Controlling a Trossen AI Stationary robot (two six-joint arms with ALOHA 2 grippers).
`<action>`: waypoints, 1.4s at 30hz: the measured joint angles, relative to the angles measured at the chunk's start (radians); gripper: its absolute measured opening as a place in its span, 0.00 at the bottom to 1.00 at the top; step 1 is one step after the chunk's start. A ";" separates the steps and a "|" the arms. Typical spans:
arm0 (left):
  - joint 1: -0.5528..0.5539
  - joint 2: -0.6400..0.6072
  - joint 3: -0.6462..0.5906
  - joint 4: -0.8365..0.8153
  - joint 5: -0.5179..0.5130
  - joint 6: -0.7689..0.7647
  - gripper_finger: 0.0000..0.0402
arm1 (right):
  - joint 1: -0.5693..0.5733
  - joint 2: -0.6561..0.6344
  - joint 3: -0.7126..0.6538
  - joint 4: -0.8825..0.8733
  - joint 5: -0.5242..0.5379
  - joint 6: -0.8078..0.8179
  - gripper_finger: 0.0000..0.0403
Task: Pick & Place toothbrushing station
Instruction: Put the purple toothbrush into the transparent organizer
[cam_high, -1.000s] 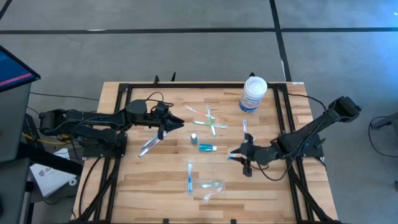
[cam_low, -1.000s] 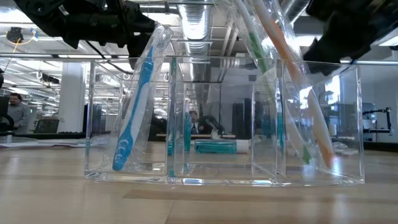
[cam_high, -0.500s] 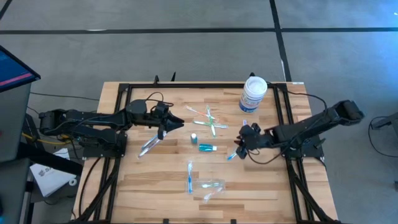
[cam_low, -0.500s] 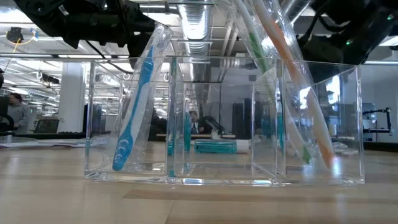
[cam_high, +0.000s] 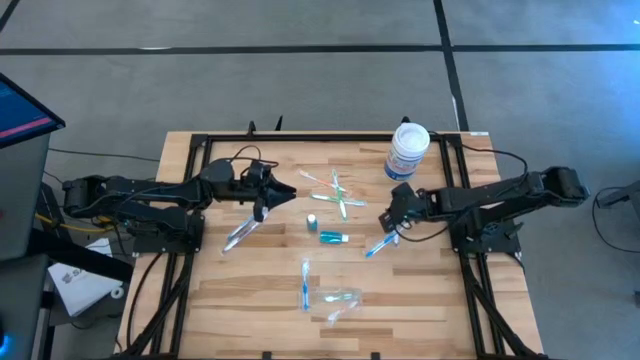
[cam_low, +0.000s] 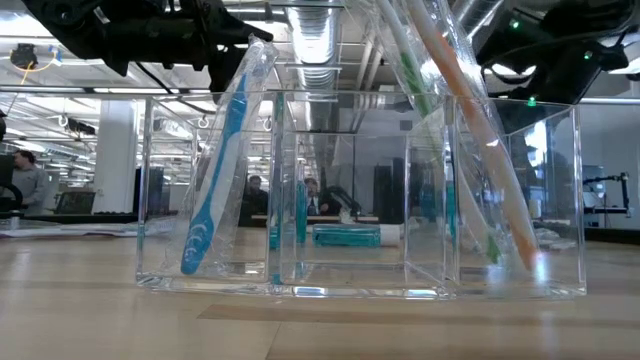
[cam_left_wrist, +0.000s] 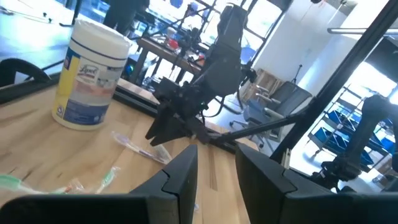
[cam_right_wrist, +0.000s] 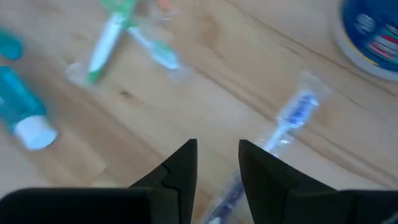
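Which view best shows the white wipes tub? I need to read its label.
The left wrist view: the wipes tub stands near and side-on, its label facing the camera. The high view shows mostly its lid; the right wrist view catches only an edge; the low view doesn't show it.

I see a light wood-plank counter (cam_high: 250, 290) in a black metal frame (cam_high: 190, 160) on grey carpet floor (cam_high: 250, 80) crossed by dark lines. A monitor (cam_high: 20, 105) sits off one side. Beyond the counter I see an open office: ceiling ductwork (cam_low: 310, 40), bright windows (cam_left_wrist: 186, 9), desks, a seated person (cam_low: 25, 180).
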 joint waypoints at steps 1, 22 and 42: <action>0.000 0.000 0.000 0.003 -0.003 0.000 0.26 | -0.010 0.000 0.000 -0.008 0.000 0.019 0.27; -0.012 0.000 0.000 0.004 -0.003 0.000 0.26 | -0.112 0.010 0.000 -0.051 -0.003 0.096 0.27; -0.012 0.000 0.000 0.003 -0.002 0.000 0.26 | -0.154 0.182 0.001 0.031 -0.045 0.093 0.27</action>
